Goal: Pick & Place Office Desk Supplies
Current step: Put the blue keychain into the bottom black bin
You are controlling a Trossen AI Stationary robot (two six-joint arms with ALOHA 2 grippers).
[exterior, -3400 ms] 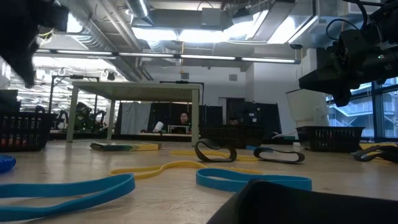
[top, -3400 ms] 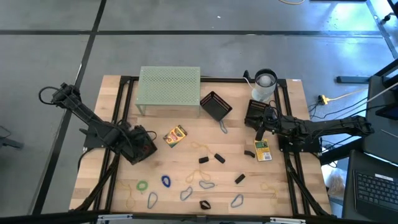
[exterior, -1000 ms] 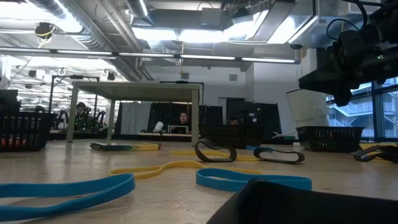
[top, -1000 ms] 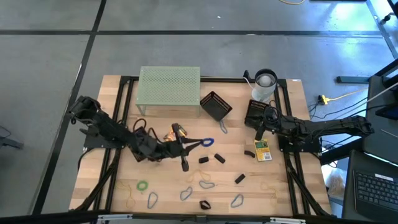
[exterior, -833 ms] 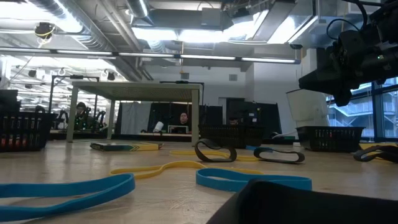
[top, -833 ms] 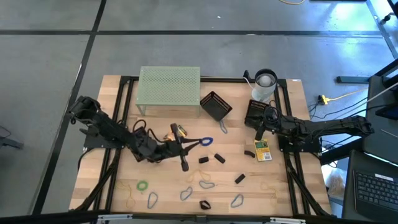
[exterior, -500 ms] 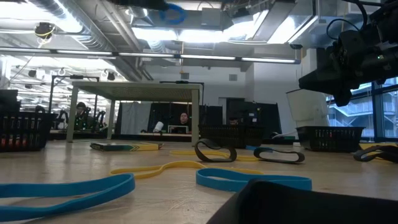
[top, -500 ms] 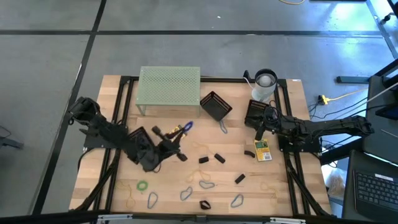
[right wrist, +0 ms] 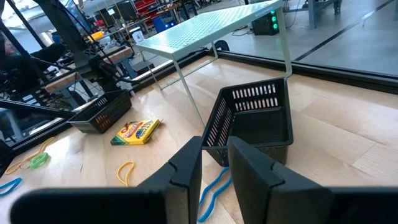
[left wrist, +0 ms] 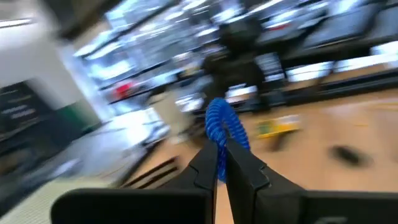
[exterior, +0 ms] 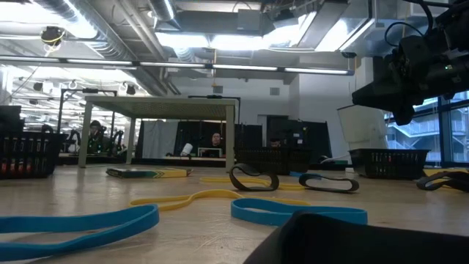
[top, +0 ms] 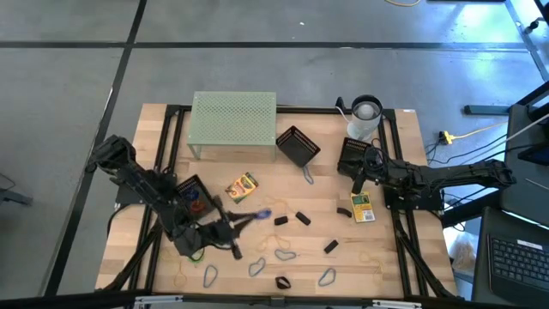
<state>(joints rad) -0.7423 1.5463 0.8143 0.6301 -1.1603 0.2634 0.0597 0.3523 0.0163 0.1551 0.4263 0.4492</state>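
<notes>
My left gripper (top: 251,216) (left wrist: 219,149) is over the table's middle, left of centre, shut on a blue coiled loop (top: 262,213) (left wrist: 222,124). One crayon box (top: 242,186) lies flat just beyond it, a second (top: 363,209) at the right. Black clips (top: 302,218), blue rubber bands (top: 257,267) and a green loop (top: 196,256) lie loose toward the near edge. My right gripper (top: 362,168) (right wrist: 214,165) waits at the right over a black basket (right wrist: 255,121), its fingers slightly apart with nothing between them. My left gripper pinches the blue loop's lower rim (left wrist: 217,139) between its two fingers. The fingers lie about level and point from the table's left toward its right. The loop sticks out past the fingertips, lifted clear of the table.
A pale green perforated stand (top: 233,124) is at the far side, a black basket (top: 298,146) right of it and a white cup (top: 364,114) at the far right. Another black basket (top: 196,197) sits beside my left arm. Blue bands (exterior: 293,213) lie near the low camera.
My left gripper, still shut on the blue loop, has swung first toward the far edge, then back toward the near edge and the left, ending higher up. The loop has travelled with it, clear of the table.
</notes>
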